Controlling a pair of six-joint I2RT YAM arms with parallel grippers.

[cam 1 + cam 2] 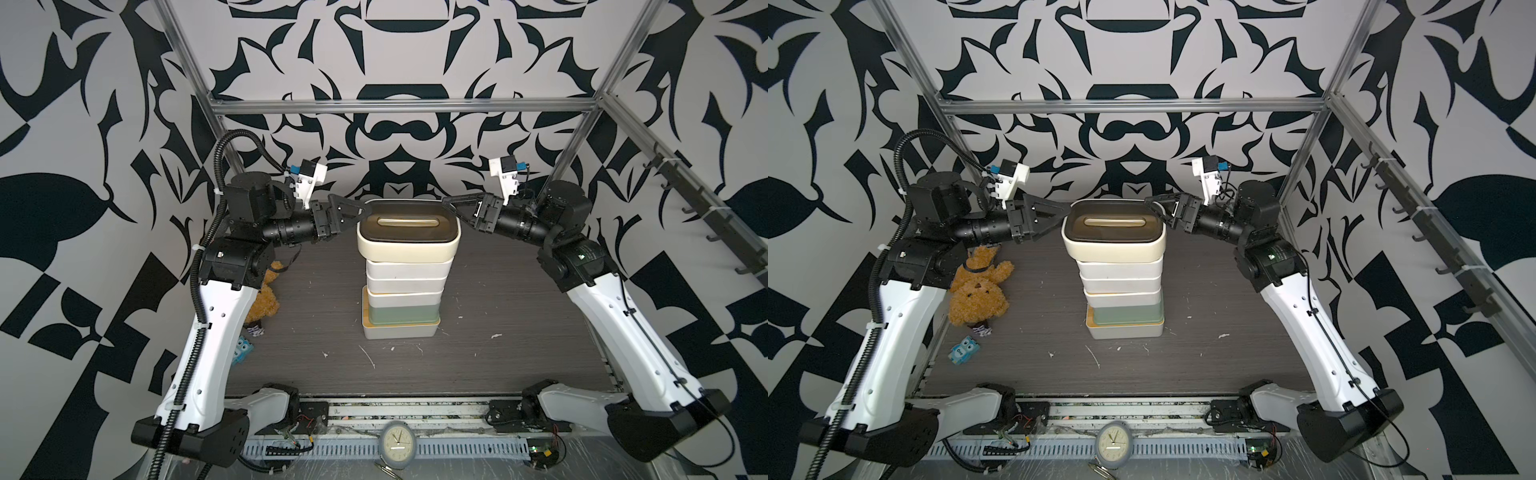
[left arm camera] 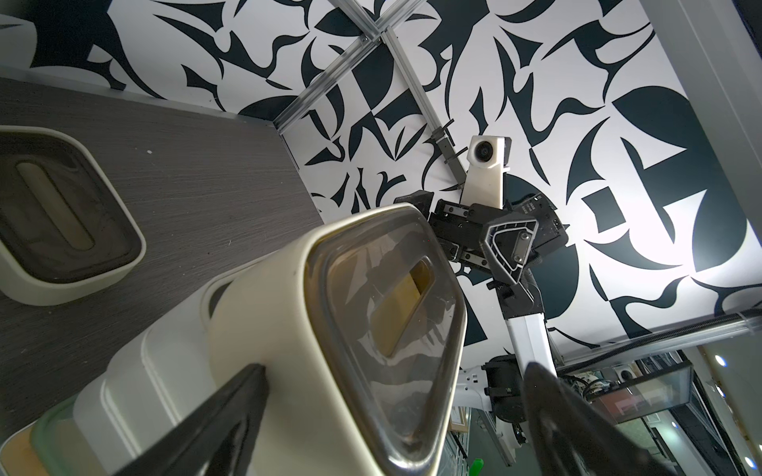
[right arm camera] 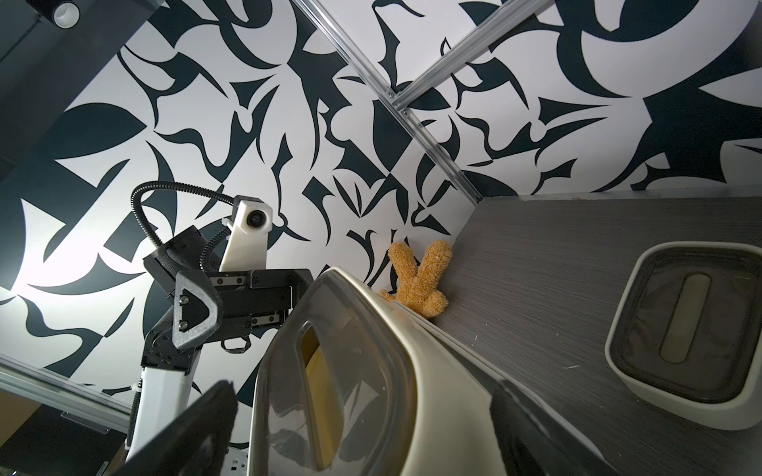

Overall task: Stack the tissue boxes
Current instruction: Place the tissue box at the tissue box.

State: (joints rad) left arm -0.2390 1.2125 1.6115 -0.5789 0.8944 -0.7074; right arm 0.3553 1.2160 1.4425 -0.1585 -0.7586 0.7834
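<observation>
In the middle of the bench (image 1: pixel 519 316) the tissue boxes stand in one stack (image 1: pixel 409 286). The lowest box (image 1: pixel 399 333) is white with a bamboo lid. On it sits the mint green box (image 1: pixel 401 318), then the white boxes (image 1: pixel 409 271), and on top the cream box (image 1: pixel 409 246) with a dark lid. A second cream box (image 3: pixel 684 325) lies alone on the bench at 12 o'clock from the stack, close behind it. The left gripper (image 1: pixel 353 212) is at 9 o'clock of the cream box on top, the right gripper (image 1: pixel 455 208) at 3 o'clock. Both have their jaws wide apart around an end of this box; I cannot tell if the fingers touch it. The plush bear (image 1: pixel 980 291) lies at 9 o'clock from the stack, near the bench edge.
</observation>
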